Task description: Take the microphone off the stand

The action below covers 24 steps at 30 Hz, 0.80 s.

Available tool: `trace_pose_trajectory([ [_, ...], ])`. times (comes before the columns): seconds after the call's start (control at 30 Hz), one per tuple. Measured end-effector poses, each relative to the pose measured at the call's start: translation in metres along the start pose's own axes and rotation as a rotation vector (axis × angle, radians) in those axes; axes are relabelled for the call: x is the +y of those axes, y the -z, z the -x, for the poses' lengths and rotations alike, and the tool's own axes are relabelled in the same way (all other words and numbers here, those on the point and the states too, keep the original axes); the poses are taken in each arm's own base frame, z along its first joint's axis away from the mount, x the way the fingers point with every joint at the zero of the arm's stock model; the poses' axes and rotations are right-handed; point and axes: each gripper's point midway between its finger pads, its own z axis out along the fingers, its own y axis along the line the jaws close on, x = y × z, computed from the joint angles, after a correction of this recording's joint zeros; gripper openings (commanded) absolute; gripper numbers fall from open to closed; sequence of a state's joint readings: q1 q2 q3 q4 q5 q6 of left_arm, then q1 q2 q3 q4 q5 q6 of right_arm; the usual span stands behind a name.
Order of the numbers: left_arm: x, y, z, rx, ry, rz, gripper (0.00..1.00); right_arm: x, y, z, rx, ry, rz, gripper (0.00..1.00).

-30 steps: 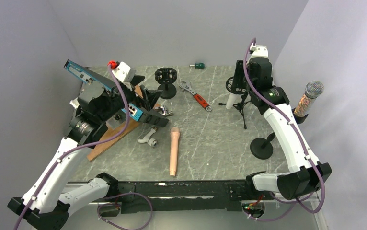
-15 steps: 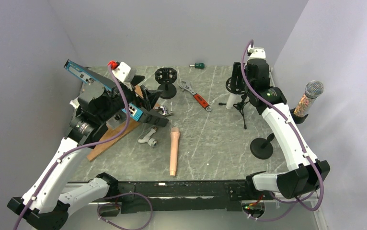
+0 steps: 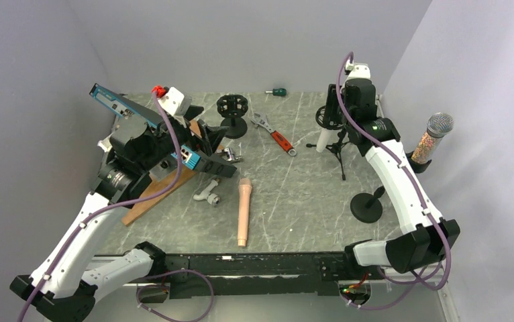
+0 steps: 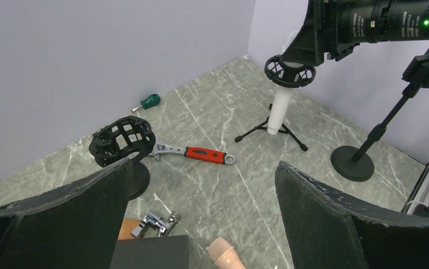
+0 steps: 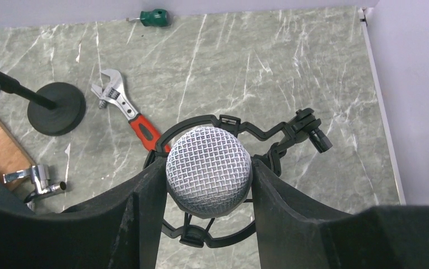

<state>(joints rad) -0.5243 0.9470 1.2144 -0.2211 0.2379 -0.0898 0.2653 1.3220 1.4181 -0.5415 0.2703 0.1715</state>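
Right arm [image 3: 402, 188] edged back, jaws hugging microphone [image 5: 208, 171] head, left arm [image 3: 80, 235] unmoved.

We're seeing bright, even light from overhead, soft faint shadows on the worktop [image 3: 294, 194], top view sharp throughout, right wrist view crisp on the microphone [image 5: 208, 171] mesh, right pincer fingers [image 5: 134, 224] dark and slightly soft up close

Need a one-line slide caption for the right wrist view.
Right claw grips the microphone by its mesh head, seated in the shock mount.
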Motion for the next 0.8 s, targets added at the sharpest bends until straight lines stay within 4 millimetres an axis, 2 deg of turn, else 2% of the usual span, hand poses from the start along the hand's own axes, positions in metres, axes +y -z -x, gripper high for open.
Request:
trace_pose_trajectory([
  [0.2, -0.002, 0.0, 0.0, 0.0, 0.0, -0.005, 0.99, 0.002, 0.009, 0.02, -0.015, 0.008, 0.013, 0.19],
  [0.37, -0.002, 0.0, 0.0, 0.001, 0.0, -0.007, 0.99, 0.003, 0.031, 0.061, -0.104, 0.002, 0.031, 0.1],
  [0.5, -0.002, -0.001, -0.001, 0.003, 0.0, -0.007, 0.99, 0.002, 0.06, 0.102, -0.214, -0.016, 0.051, 0.0],
  [0.67, -0.003, -0.002, -0.002, 0.006, 0.001, -0.01, 0.99, 0.004, 0.107, 0.142, -0.364, -0.045, 0.12, 0.0],
  [0.8, -0.003, -0.002, -0.002, 0.007, 0.0, -0.01, 0.99, 0.019, 0.152, 0.17, -0.516, -0.108, 0.266, 0.0],
])
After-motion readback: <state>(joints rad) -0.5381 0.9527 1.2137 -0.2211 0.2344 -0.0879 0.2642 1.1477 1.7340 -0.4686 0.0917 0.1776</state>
